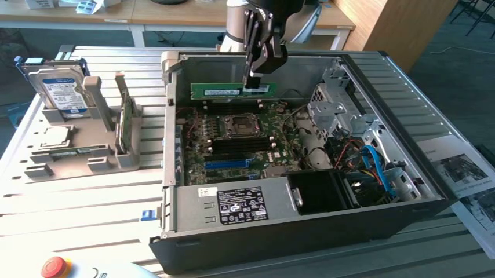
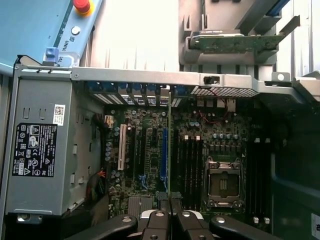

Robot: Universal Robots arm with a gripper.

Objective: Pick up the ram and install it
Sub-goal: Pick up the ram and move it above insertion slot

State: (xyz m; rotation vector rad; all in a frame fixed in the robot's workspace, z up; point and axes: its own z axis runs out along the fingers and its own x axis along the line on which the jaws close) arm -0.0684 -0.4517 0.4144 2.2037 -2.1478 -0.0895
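The ram (image 1: 233, 90) is a long narrow green stick with a white label. It hangs level above the motherboard (image 1: 247, 139) inside the open computer case (image 1: 386, 145). My gripper (image 1: 254, 86) comes down from above and is shut on the stick near its end on the exterior view's right. In the wrist view the ram (image 2: 169, 140) appears edge-on as a thin green line running away from my gripper (image 2: 169, 197). It hovers over the board between the blue slot (image 2: 163, 150) and the black memory slots (image 2: 191, 170), apart from them.
A grey holder (image 1: 77, 156) on the exterior view's left carries a hard drive (image 1: 66, 90) and an upright green card (image 1: 124, 124). The case holds a CPU socket (image 1: 240, 125), a power supply (image 1: 232, 205) and drive cages (image 1: 340, 110). A red stop button (image 1: 55, 267) sits at the front.
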